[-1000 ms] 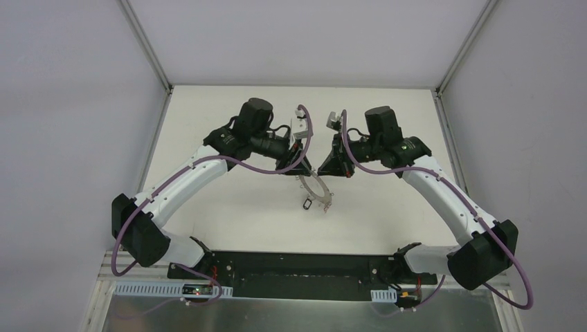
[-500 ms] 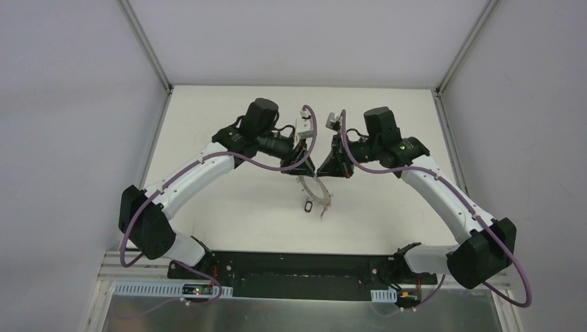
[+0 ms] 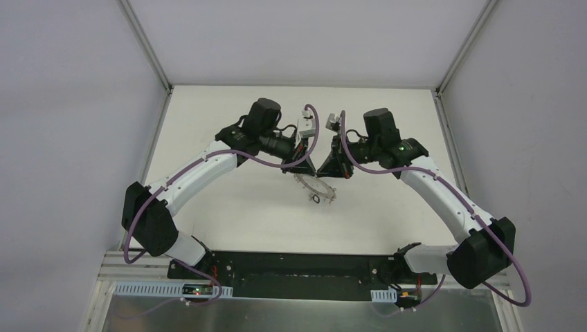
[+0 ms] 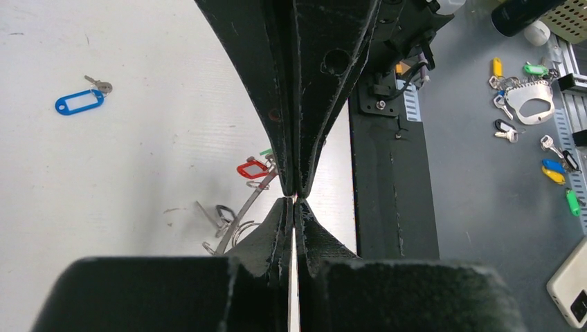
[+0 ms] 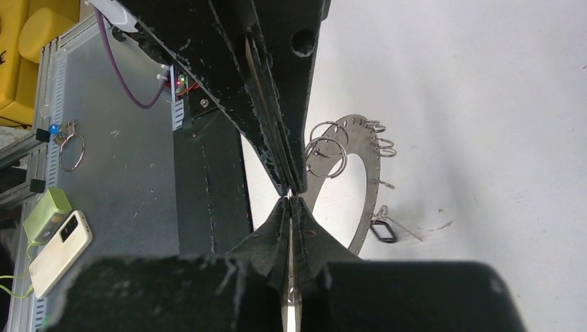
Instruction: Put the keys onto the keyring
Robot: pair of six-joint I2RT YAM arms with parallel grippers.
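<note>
The keyring [image 3: 316,187] hangs tilted above the table, and my right gripper [image 3: 320,170] is shut on its rim. In the right wrist view the keyring [image 5: 363,207] shows its flat face and wire loops behind the gripper [image 5: 291,200]. My left gripper [image 3: 310,170] is shut, tip to tip with the right one; whether it pinches a loop is hidden. From the left wrist the gripper [image 4: 294,201] sits beside the edge-on keyring [image 4: 239,221]. A black-tagged key [image 5: 383,232] and a red-tagged key [image 4: 252,168] hang on it. A blue-tagged key [image 4: 79,102] lies loose on the table.
The black base plate [image 4: 391,173] runs along the table's near edge. Beyond it, on the grey bench, lie a second ring with coloured keys [image 4: 529,104], a phone [image 5: 59,242] and a loose wire ring [image 5: 69,149].
My left gripper has barely moved, and its fingers have shut. The keyring and its black-tagged key have shifted a little.
</note>
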